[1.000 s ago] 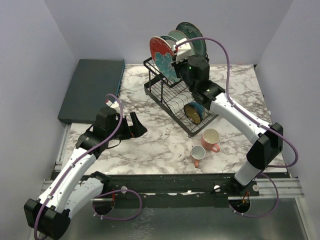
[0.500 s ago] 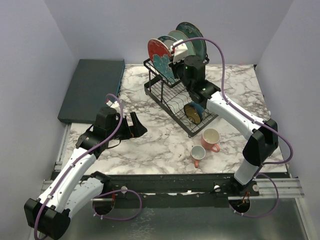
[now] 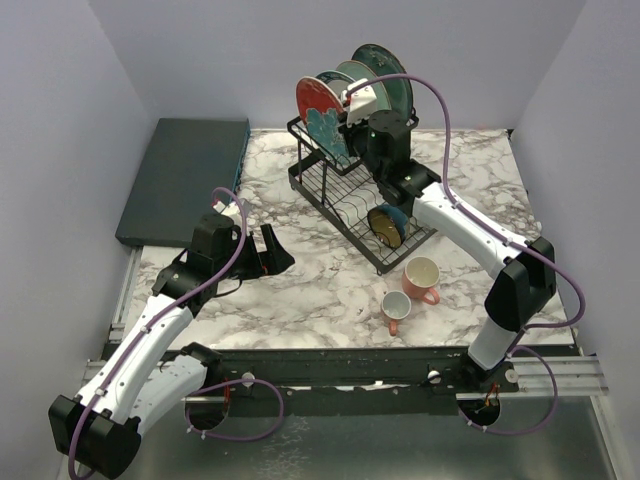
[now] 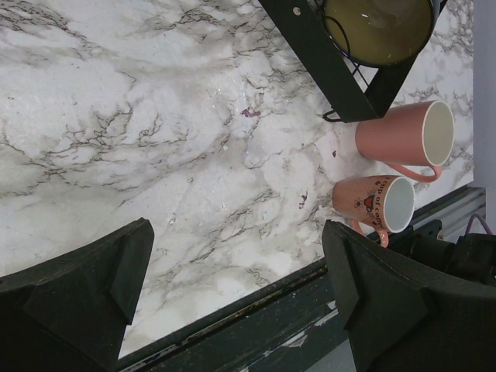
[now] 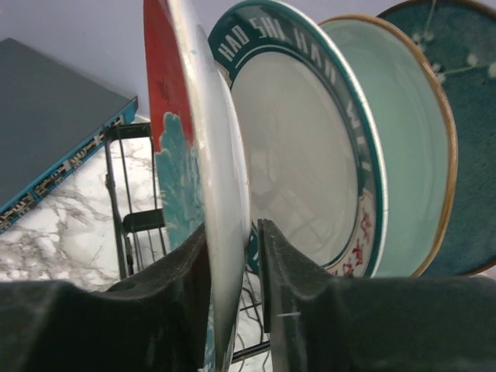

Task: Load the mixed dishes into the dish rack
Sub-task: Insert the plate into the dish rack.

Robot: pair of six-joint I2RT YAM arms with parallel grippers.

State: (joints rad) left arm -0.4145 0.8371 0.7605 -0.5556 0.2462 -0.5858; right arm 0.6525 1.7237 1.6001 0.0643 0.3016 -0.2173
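Note:
The black wire dish rack (image 3: 322, 190) holds several plates upright in its top tier: red-and-teal (image 3: 318, 108), white with blue rim (image 5: 310, 163), pale green (image 5: 407, 155) and dark teal (image 3: 390, 68). My right gripper (image 5: 232, 229) straddles the right rim of the red-and-teal plate (image 5: 208, 178). Its jaws are slightly open, with a narrow gap on the right side of the rim. A dark cream-lined bowl (image 3: 387, 224) leans in the lower tier. Two pink mugs (image 3: 423, 277) (image 3: 396, 308) lie on the marble. My left gripper (image 4: 235, 256) hovers wide open, holding nothing.
A dark teal flat slab (image 3: 185, 175) lies at the table's back left. The table's near edge and its metal rail (image 4: 256, 310) run just below the left gripper. The purple wall stands close behind the rack.
The right gripper moved the red-and-teal plate a little down and left into the rack, then loosened its jaws on the rim. The left arm has not moved.

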